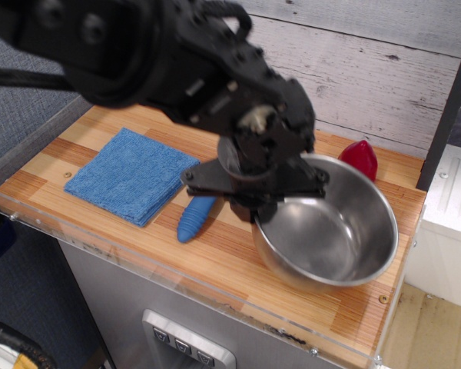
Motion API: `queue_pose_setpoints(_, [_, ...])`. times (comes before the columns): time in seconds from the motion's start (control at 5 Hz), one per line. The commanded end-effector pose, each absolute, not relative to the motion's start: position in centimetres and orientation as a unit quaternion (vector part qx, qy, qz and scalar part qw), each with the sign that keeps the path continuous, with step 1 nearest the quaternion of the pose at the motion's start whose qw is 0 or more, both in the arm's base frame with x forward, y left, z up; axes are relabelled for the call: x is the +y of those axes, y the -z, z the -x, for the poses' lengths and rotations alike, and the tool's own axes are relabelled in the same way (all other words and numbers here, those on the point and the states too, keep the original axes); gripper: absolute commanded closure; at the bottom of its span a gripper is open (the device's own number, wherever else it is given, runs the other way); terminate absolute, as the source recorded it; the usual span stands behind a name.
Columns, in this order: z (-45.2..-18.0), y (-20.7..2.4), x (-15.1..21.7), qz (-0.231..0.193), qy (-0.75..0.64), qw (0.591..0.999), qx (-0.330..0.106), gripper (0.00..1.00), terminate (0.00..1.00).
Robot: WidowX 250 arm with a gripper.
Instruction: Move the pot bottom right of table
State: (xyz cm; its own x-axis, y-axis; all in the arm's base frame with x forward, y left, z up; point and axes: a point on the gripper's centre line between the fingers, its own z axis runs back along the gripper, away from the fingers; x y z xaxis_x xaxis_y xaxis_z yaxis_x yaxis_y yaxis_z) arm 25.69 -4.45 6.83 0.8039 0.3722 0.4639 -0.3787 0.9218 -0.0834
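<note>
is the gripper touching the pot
Touching: the only camera view shows the gripper clamped over the pot at its left rim.

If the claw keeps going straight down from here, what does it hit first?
Most likely the striped wood-plank tabletop, through the large shiny steel bowl the claw grips at its left rim. Depth is unclear; the bowl may already touch.

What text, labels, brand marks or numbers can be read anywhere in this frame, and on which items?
None can be read.
The pot, blue cloth, red cone, blue spoon handle and table carry no visible writing.
The small buttons on the grey base may have markings, but they are too small to read.
</note>
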Motion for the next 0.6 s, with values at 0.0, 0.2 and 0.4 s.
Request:
queue_pose_setpoints(0.0, [-25.33, -5.55, -5.17, -0.002, -0.206, 0.951, -0.231, 1.0, 0.0])
queue_pose_setpoints(0.2, [-25.44, -5.07, -5.0, -0.007, -0.224, 0.951, -0.215, 0.0, 0.0])
queue_pose_setpoints(0.4, [-25.65, -4.96, -5.01, -0.012, -0.235, 0.948, -0.213, 0.0, 0.0])
